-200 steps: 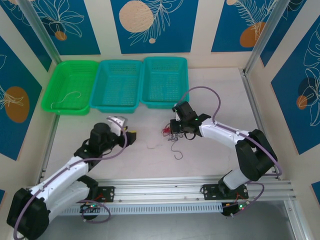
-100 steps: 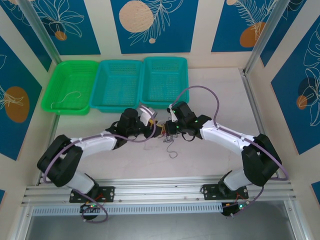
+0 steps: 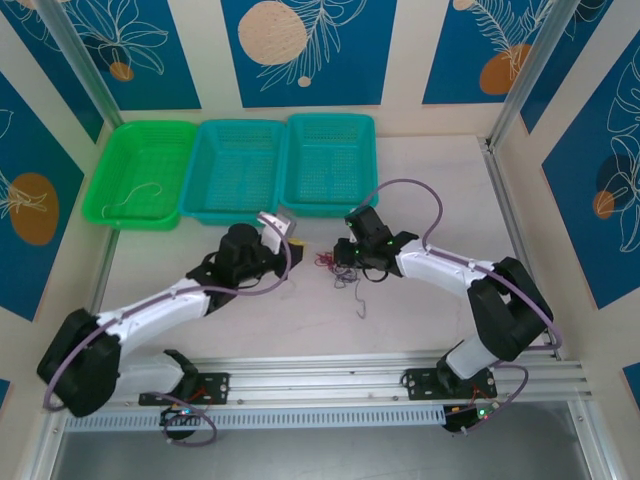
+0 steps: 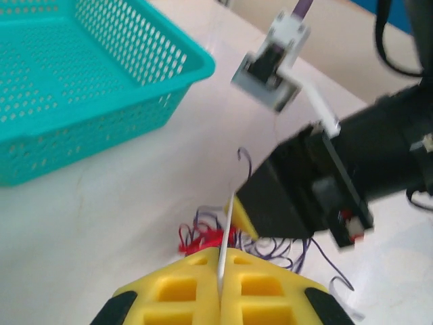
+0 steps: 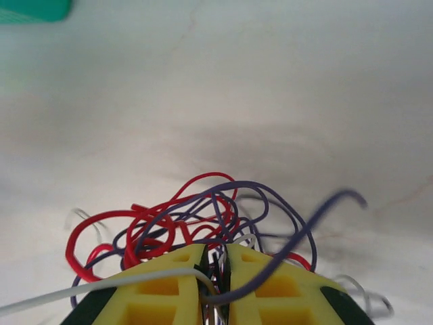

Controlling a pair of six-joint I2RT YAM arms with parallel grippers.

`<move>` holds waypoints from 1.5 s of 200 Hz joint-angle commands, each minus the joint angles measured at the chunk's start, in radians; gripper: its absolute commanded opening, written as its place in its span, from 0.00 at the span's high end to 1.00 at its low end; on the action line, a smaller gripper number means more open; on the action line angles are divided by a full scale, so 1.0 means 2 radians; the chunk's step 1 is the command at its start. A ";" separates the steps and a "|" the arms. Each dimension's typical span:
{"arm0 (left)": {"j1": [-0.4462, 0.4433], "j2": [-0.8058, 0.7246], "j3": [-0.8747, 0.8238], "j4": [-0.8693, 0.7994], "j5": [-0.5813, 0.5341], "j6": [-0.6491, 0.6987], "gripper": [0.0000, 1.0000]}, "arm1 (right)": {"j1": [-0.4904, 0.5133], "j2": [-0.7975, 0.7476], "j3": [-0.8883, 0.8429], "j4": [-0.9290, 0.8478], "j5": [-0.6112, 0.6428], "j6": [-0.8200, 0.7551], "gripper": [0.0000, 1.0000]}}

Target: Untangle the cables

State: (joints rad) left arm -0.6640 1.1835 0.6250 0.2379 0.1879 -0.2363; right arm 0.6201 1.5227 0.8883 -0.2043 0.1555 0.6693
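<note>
Cables bunched mid-tabletop, right between the two arms. Left pincer clamped tight on a whitish strand. Right pincer a slit apart, red and purple loops crowding the gap. Gripped or loose, can't tell.

- cables: thin, smooth, glossy plastic sheath
- finger pads: yellow matt plastic
- basket: teal perforated plastic, slight sheen
- table: smooth, matt
</note>
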 commanded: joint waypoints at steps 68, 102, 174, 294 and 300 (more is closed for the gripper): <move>0.050 -0.049 -0.021 -0.005 0.028 -0.035 1.00 | -0.022 -0.083 -0.041 -0.046 0.027 -0.038 0.57; 0.049 -0.029 -0.009 -0.006 0.032 -0.032 1.00 | 0.018 -0.089 -0.023 0.000 0.010 -0.091 0.50; 0.050 -0.040 -0.011 -0.038 0.014 -0.034 1.00 | 0.071 0.020 -0.001 0.094 0.038 -0.158 0.32; 0.107 -0.168 -0.041 -0.163 -0.176 -0.068 1.00 | 0.041 0.120 0.036 -0.097 0.137 -0.005 0.73; 0.116 -0.173 -0.043 -0.173 -0.181 -0.073 1.00 | 0.030 0.112 0.028 -0.103 0.142 0.010 0.76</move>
State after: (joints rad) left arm -0.4927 0.8875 0.5636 -0.0166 -0.0521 -0.3321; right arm 0.7475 1.7695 0.9985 -0.2646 0.3527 0.5606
